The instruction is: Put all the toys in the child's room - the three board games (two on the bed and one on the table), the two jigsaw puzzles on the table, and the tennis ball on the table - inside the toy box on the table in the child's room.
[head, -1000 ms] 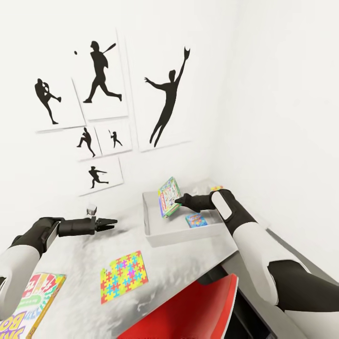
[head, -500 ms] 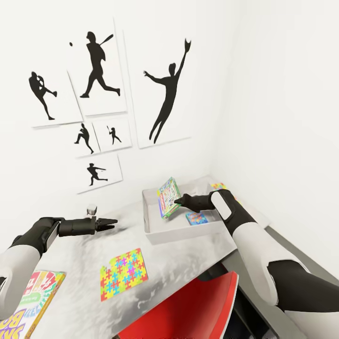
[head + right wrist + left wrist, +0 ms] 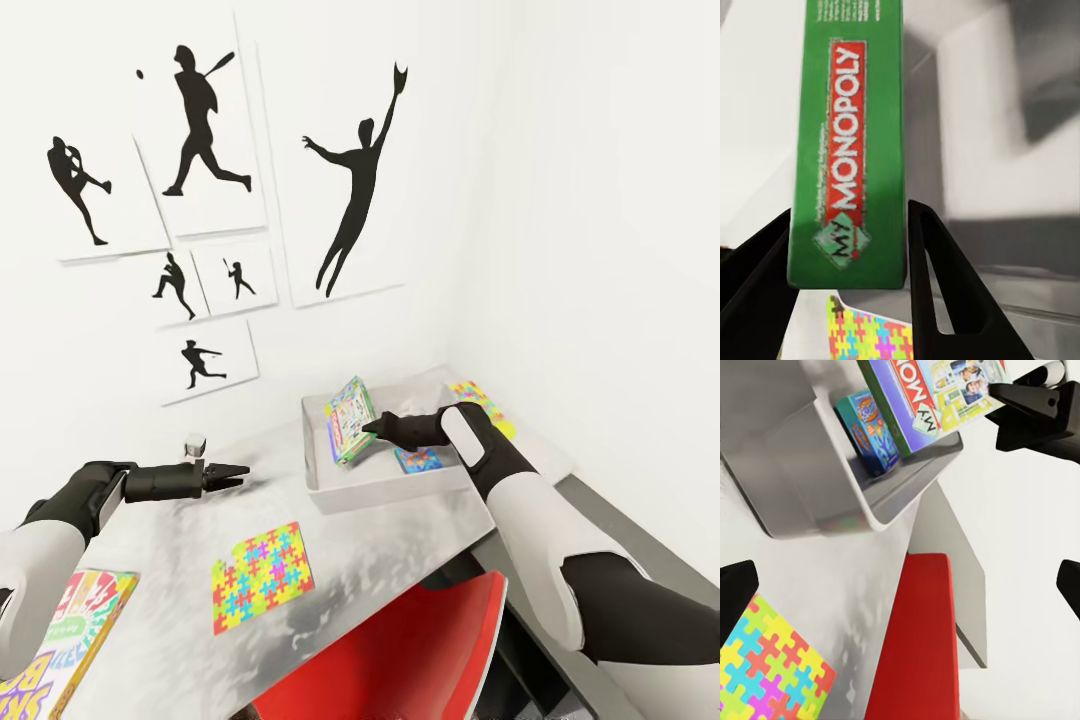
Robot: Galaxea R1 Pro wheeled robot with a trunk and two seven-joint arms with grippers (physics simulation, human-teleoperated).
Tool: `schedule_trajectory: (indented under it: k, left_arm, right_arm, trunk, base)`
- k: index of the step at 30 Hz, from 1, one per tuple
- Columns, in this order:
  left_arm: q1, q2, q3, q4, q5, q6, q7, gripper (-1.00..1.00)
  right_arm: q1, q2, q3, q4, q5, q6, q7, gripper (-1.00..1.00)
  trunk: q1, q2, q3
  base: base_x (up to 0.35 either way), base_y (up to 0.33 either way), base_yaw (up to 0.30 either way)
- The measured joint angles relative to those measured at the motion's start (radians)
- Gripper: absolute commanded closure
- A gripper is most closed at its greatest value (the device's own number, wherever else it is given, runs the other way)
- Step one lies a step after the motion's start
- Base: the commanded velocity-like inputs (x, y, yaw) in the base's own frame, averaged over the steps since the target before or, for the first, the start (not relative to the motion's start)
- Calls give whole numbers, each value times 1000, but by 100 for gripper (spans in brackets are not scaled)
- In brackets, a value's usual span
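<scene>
A: What could go wrong here?

B: The right gripper [image 3: 372, 429] clamps a green printed Monopoly board game box [image 3: 349, 418], tilted above the light grey plastic toy box [image 3: 325, 485] near the desk's [image 3: 180, 540] far right corner. Released tilted, it may land leaning on the small blue box [image 3: 415, 460] inside.

A: And the wrist views?

B: The right one reads the box's spine [image 3: 849, 142]. The left gripper [image 3: 236, 474] hovers with fingers spread and empty; a multicoloured jigsaw slab [image 3: 260, 577] lies near the front edge.

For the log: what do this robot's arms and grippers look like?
Both arms have glossy white shells with black joint sections and black forearms. The left gripper is black, with slim tapered jaws. The right gripper is black too; the right wrist view shows its jaws as flat, tapering black blades. I see no cables or markings.
</scene>
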Motion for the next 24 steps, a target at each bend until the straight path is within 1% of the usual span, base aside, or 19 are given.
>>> schedule_trajectory:
  k: [20, 24]
  left_arm:
    - [0, 0, 0, 0, 0, 0, 0, -100]
    - [0, 0, 0, 0, 0, 0, 0, -100]
  right_arm:
    - [0, 4, -1, 0, -1, -2, 0, 100]
    - [0, 4, -1, -1, -1, -4, 0, 100]
  trunk:
    - [0, 0, -33]
    - [0, 0, -36]
  base:
    - [0, 0, 0]
    - [0, 0, 0]
